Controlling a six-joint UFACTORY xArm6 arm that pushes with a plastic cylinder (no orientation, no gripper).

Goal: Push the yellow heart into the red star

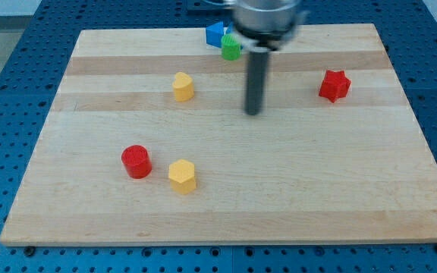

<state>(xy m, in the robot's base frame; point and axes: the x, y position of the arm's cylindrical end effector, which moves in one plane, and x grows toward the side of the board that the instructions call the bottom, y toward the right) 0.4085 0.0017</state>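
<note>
My tip [253, 112] rests on the wooden tabletop [279, 197] a little above the middle of the board, closer to the top edge than the bottom edge. There is no claw on this arm, only the straight dark rod [256, 80] hanging down from the blurred mount at the view's top, so nothing is apart, together or clamped on anything. The yellow heart [183, 86] sits to the view's left of my tip, slightly nearer the top edge, with bare wood between the two; they do not touch. The red star [334, 85] lies on the other side of my tip, toward the right edge, at about the same height on the board as the heart, and it is also clear of the rod. So my tip stands between the heart and the star, a little lower than the line joining them, and the two blocks are well apart from each other. Near the top edge, just left of the rod's upper part, a blue block [216, 33] and a green block [231, 49] sit close together, partly hidden by the mount, and their shapes cannot be made out. Toward the bottom left corner, a red cylinder [136, 161] and a yellow hexagon block [182, 176] lie near one another with a small gap, far from my tip.
</note>
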